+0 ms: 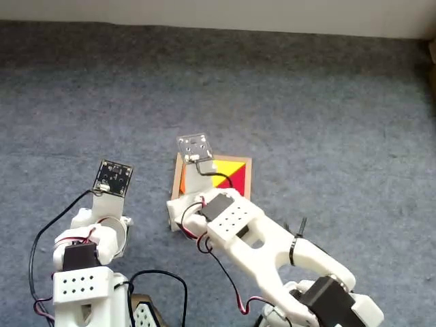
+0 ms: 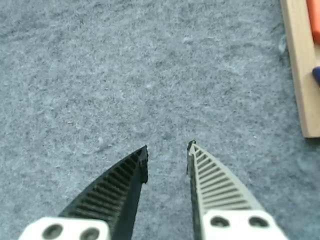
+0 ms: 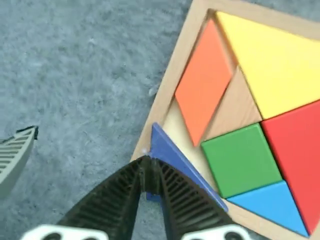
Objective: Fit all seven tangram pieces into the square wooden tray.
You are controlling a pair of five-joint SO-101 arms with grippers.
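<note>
High view: grey tabletop [image 1: 306, 102]. The square wooden tray [image 1: 248, 178] sits around mid-table, nearer the front edge. The right arm [image 1: 238, 228] stretches over the tray's near side and covers most of it. A yellow triangle [image 1: 228, 167] and a red triangle [image 1: 238, 180] show in the far part. The left arm [image 1: 82, 272] stands by the front-left corner, apart from the tray.

Left wrist view: left gripper [image 2: 168, 147] has its fingers spread, with nothing but bare grey surface between them. The tray rim is off to one side, with slivers of an orange piece [image 2: 315, 20] and a dark blue triangle [image 2: 317, 75].

Right wrist view: right gripper [image 3: 150, 165] is shut on nothing, right by the dark blue triangle, which sits at the tray's rim, partly inside, next to the orange parallelogram. Yellow, red, a green square [image 3: 241, 159] and a light blue triangle [image 3: 270, 202] lie flat inside. I can't tell whether the tan triangular patch [image 3: 237, 107] is a piece or tray floor.
</note>
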